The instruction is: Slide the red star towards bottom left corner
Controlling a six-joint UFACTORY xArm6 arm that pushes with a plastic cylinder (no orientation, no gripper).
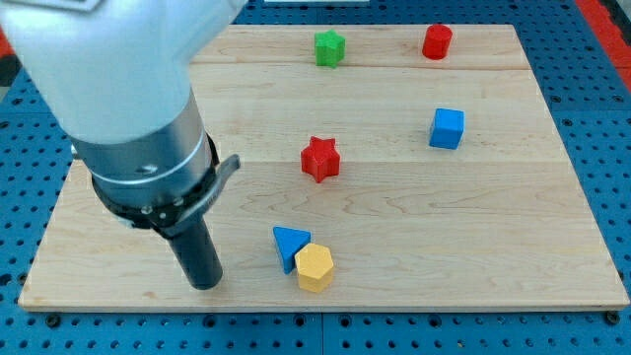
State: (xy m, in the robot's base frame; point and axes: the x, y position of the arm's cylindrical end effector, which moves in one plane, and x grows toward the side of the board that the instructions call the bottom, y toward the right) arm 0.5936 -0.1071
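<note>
The red star (319, 159) lies near the middle of the wooden board (473, 237). My tip (206, 284) rests on the board near the view's bottom left, well to the left of and below the red star. The rod rises from it into the large grey arm body that fills the view's top left. The tip touches no block. The blue triangle (289, 246) lies to the right of the tip, with the yellow hexagon (315, 267) touching its lower right side.
A green star (329, 47) and a red cylinder (437, 41) sit near the board's top edge. A blue cube (447, 128) lies to the right of the red star. Blue pegboard (611, 118) surrounds the board.
</note>
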